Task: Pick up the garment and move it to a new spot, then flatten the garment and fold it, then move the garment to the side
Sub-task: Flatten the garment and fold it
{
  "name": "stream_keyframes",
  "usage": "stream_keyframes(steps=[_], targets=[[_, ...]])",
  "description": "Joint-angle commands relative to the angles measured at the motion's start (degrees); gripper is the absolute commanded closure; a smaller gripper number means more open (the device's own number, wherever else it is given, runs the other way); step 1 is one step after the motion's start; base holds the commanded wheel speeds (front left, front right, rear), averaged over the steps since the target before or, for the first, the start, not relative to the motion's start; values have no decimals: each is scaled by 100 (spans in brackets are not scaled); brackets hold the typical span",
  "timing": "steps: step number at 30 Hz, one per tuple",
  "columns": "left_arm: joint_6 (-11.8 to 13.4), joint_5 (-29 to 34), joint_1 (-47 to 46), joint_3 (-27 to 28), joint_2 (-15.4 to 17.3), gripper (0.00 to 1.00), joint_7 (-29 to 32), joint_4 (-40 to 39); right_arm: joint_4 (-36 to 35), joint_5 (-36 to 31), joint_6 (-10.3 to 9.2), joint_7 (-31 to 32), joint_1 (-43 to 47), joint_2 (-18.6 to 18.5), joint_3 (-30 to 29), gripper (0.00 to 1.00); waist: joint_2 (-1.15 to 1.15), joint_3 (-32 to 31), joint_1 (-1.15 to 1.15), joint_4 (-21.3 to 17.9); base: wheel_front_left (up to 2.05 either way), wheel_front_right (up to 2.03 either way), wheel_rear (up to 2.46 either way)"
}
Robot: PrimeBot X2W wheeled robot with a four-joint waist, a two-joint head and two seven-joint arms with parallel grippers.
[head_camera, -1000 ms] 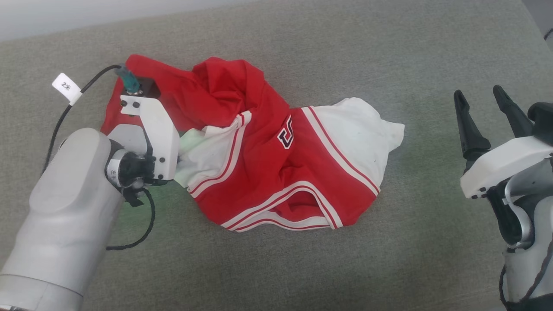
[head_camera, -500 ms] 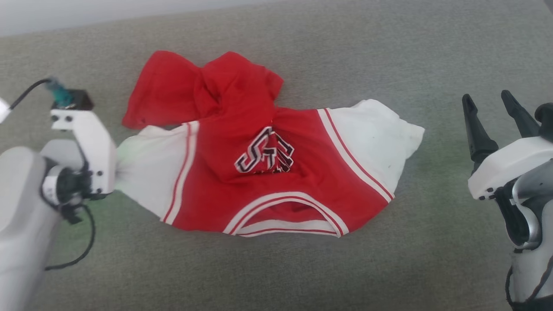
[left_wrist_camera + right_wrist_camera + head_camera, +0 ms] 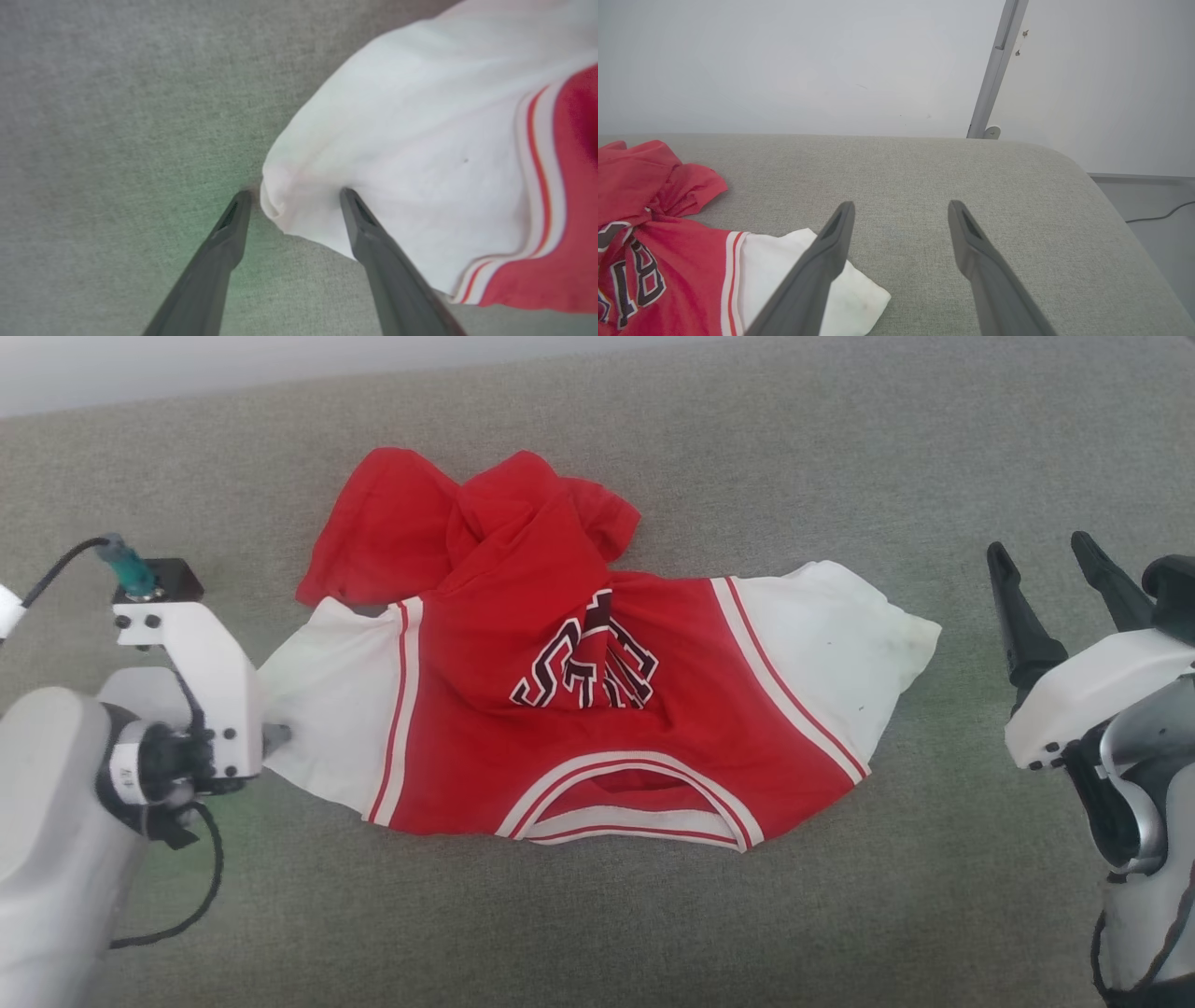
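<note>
Grey desk [image 3: 840,896] | garment [image 3: 467,709] print creased, unreadable | left tool [image 3: 295,193] spread astride its sleeve [image 3: 397,140] | right tool [image 3: 901,204] spread, empty

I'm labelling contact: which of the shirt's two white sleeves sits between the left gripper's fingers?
The sleeve on the robot's left: its bunched tip sits between the left gripper's spread fingers. The other sleeve lies apart from the right gripper.

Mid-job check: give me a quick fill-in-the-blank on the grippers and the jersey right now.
The left gripper stands ____, with a sleeve tip of the garment between its jaws.
The right gripper holds ____.
The garment's sleeves are ____.
Missing words: open; nothing; white.
</note>
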Motion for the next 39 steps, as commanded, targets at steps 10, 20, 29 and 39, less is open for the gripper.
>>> stream_keyframes(steps=[10,20,29,39], targets=[[-318,246,-22,-504,-215,100,9,617,-19,301,-5,515,100,-120,295,0,0,87,0,-10,0,0,0],[-675,190,-530,-529,-511,100,-469,1140,588,872,-6,2026,-120,-453,619,0,0,313,0,280,0,0,0],[-979,229,-963,-670,-906,100,-811,1446,1504,902,-5,3233,-537,-539,742,0,0,490,0,684,0,0,0],[-1168,168,-1216,-686,-1043,100,-1125,1801,1643,1317,-3,4075,-668,-717,911,100,0,380,0,874,0,0,0]])
